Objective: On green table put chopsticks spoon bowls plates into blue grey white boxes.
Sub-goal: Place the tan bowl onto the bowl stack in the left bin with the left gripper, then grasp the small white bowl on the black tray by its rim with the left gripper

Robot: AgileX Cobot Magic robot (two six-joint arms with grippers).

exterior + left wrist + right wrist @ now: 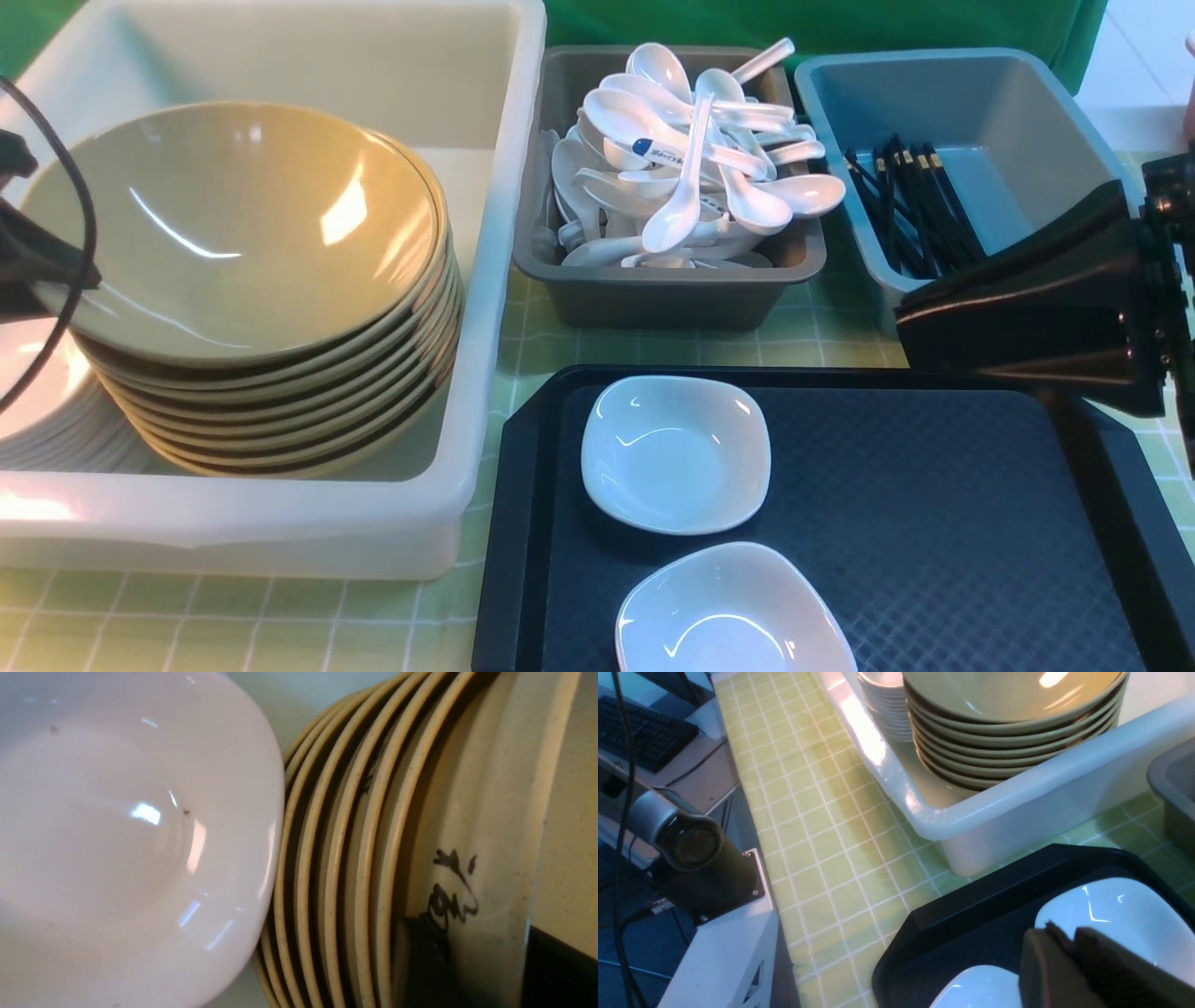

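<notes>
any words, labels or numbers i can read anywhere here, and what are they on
Nothing reads clearly.
Blue label with white print on a white spoon in the grey box: too small to read.
Black brush marks on the outer wall of the top tan bowl: script-like, not legible.

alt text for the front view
A white box holds a stack of tan bowls, beside a grey box of white spoons and a blue box of black chopsticks. In front, a black tray carries two white dishes.
</notes>
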